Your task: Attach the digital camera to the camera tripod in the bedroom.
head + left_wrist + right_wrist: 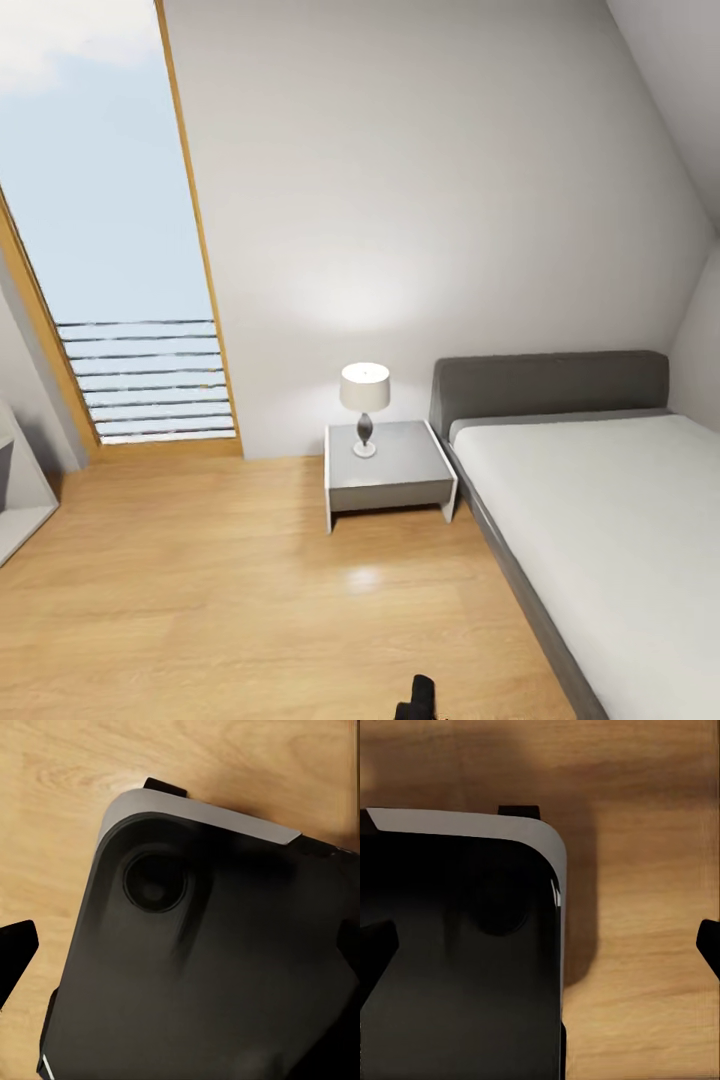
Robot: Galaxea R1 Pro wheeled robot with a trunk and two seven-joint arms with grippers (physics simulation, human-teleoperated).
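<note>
The bedroom shows in the head view, with pale grey walls (420,180), a light wood floor (220,600), a grey bed (610,520) and a tall wood-framed window (110,230). The digital camera and the camera tripod are out of view. My left gripper (180,952) hangs open over my own black base (210,967), one fingertip (15,952) over the floor. My right gripper (540,945) is open too, with fingertips (375,952) far apart and nothing between them.
A white nightstand (390,480) with a lamp (364,405) stands between window and bed. A pale shelf edge (20,500) juts in at the left. A black part of my arm (418,698) shows at the bottom. Wood floor stretches ahead.
</note>
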